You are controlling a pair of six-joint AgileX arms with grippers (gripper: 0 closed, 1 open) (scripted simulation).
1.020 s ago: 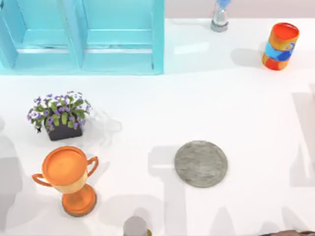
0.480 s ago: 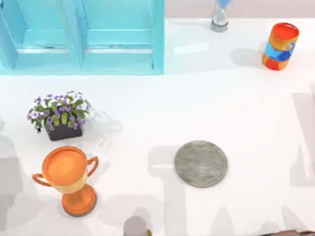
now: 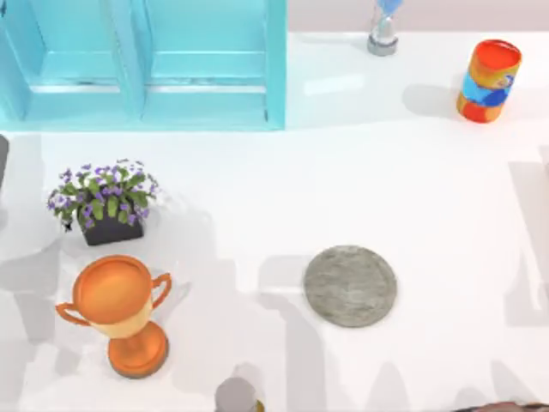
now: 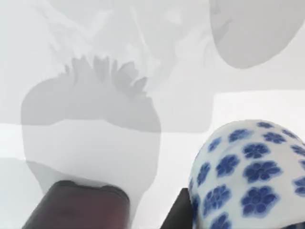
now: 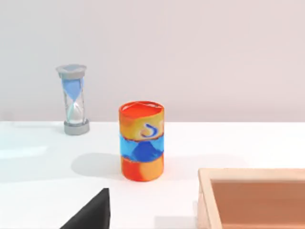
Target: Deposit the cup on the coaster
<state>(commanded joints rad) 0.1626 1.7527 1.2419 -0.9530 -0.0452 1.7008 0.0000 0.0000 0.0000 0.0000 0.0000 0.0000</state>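
Left gripper (image 4: 126, 212) of mine is beside the cup (image 4: 248, 176), whose white wall with blue flowers bulges close against the wrist camera, over the white table (image 4: 95, 152). Whether the gripper clamps the cup or merely sits beside it I cannot tell. From above, at the table's near edge stands a small grey-topped cylinder (image 3: 236, 395), and toward the near left corner an orange trophy (image 3: 116, 309). The coaster (image 3: 350, 286) lies bare a little right of the middle, well apart from both. Farther back near the left edge sits a flower pot (image 3: 105, 202), then a blue cabinet (image 3: 146, 60) along the far edge, an hourglass (image 3: 383, 30) and a striped cylinder (image 3: 489, 81) by the far right corner. My right gripper (image 5: 90, 212) is parked facing that cylinder; its opening I cannot tell.
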